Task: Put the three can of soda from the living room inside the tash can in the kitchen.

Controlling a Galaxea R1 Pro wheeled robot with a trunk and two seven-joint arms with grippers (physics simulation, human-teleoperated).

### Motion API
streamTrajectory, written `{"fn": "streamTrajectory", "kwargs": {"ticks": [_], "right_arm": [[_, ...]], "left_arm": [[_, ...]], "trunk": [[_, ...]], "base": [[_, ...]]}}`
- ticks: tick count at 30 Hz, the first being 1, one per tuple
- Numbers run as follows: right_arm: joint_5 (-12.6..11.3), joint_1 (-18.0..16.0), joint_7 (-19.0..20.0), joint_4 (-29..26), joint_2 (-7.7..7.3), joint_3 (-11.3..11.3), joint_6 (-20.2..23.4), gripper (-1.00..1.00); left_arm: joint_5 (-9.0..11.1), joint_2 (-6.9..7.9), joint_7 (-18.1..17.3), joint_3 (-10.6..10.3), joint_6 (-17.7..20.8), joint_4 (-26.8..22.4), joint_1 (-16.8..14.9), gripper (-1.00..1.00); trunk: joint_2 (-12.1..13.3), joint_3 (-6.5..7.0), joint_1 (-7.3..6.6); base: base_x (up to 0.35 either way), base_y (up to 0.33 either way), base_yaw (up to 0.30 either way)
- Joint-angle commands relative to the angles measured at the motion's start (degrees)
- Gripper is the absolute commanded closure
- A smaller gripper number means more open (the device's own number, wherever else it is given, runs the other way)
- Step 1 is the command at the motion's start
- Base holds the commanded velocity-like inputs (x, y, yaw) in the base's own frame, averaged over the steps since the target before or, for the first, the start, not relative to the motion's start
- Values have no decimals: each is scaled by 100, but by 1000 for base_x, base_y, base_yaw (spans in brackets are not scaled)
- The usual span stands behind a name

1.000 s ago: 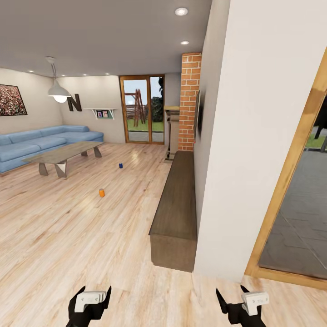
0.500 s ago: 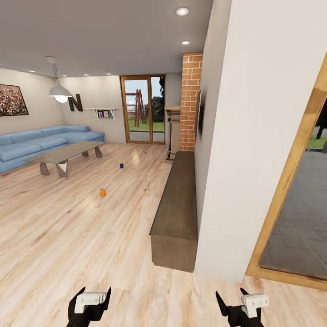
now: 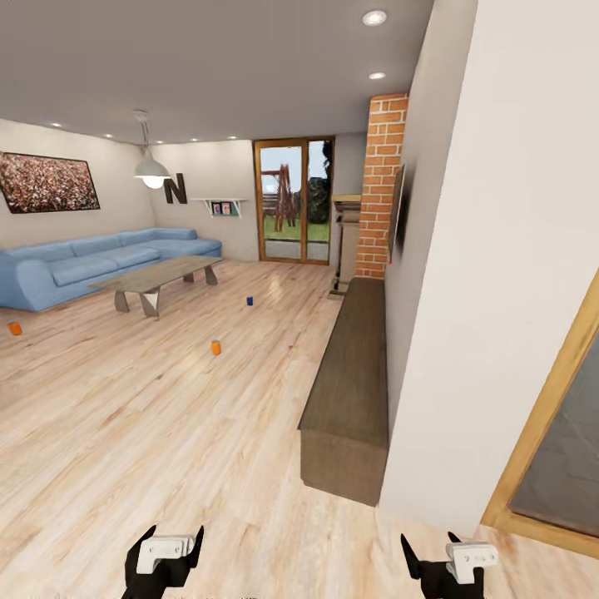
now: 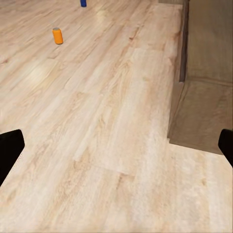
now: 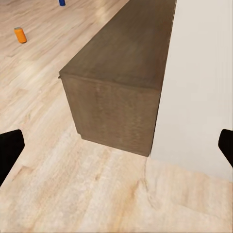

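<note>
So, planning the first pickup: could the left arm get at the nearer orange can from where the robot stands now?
Probably not yet. The nearer orange can stands far out on the wood floor, well beyond the left gripper, which is open. Nothing lies between them, so the base could simply drive closer.

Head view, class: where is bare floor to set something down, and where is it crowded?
Bare planks lie between the orange can and the long wooden bench, and ahead of both pincers. It is crowded by the low table and blue sofa.

Large dark letter "N" (image 3: 175,190) on far living-room wall.
</note>
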Motion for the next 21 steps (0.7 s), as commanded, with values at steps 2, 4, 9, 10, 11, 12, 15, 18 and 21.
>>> {"fn": "streamTrajectory", "kwargs": {"ticks": [2,4,9,10,11,12,15,18,21], "right_arm": [[6,0,-22,21,0,6,0,-100],[7,-1,-27,27,0,7,0,-100],[9,-1,-38,39,0,9,0,-100],[9,-1,-39,40,0,11,0,-100],[9,-1,-39,42,0,16,0,-100],[9,-1,-40,43,0,17,0,-100],[9,-1,-38,43,0,18,0,-100],[9,-1,-36,43,0,18,0,-100],[14,-1,-37,45,0,18,-2,-100]], "left_arm": [[-2,0,1,-2,-19,5,-2,-100],[-2,0,2,-6,-24,25,-3,-100],[-1,0,13,-23,-30,177,-3,-100],[0,0,16,-24,-31,196,-3,-100],[7,0,23,-28,-32,249,-2,-100],[9,0,24,-28,-32,254,-2,-100],[9,0,25,-29,-32,267,-1,-100],[8,0,26,-30,-32,272,-2,-100],[8,0,26,-30,-32,275,-3,-100]], "trunk": [[0,2,0],[0,6,0],[0,15,0],[0,17,0],[0,20,0],[0,22,0],[0,30,0],[0,37,0],[0,44,0]], "base": [[0,0,255],[0,0,255],[0,0,256],[0,0,256],[0,0,256],[0,0,256],[0,0,256],[0,0,256],[0,0,256]]}}
